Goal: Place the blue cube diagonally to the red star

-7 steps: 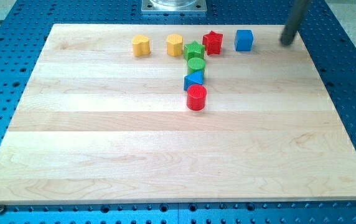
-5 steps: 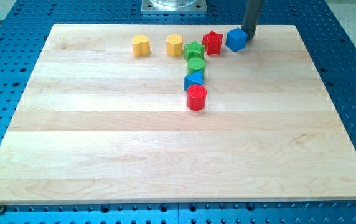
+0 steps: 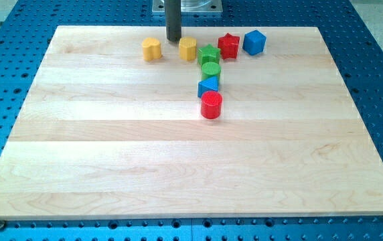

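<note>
The blue cube sits near the board's top edge, turned on its corner, just right of the red star and close to it. My tip is at the view's top, between the yellow heart block and the yellow hexagon block, well left of the red star and the blue cube and touching neither.
A green star block, a green cylinder, a blue triangle and a red cylinder run in a column below the red star's left. The wooden board lies on a blue perforated table.
My tip came in from the right, nudged the blue cube left toward the red star and turned it, then moved left along the top edge to between the yellow blocks.
</note>
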{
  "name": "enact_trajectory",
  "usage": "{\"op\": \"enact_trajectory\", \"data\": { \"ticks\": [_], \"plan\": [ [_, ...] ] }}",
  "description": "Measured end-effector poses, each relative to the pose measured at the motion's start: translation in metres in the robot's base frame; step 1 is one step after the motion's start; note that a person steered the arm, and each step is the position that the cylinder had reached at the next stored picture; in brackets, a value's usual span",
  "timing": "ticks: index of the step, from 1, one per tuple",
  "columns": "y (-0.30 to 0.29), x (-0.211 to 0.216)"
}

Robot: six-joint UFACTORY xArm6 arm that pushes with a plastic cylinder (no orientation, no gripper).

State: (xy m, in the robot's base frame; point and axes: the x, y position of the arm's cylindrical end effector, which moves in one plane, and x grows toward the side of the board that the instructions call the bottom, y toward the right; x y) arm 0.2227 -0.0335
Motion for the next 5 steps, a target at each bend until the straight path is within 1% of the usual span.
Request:
{"op": "enact_trajectory", "data": {
  "ticks": [1, 3, 4, 5],
  "plan": [
    [-0.001, 0.001],
    [-0.082, 0.045],
    [-0.096, 0.066],
    [-0.097, 0.071]
  ]
}}
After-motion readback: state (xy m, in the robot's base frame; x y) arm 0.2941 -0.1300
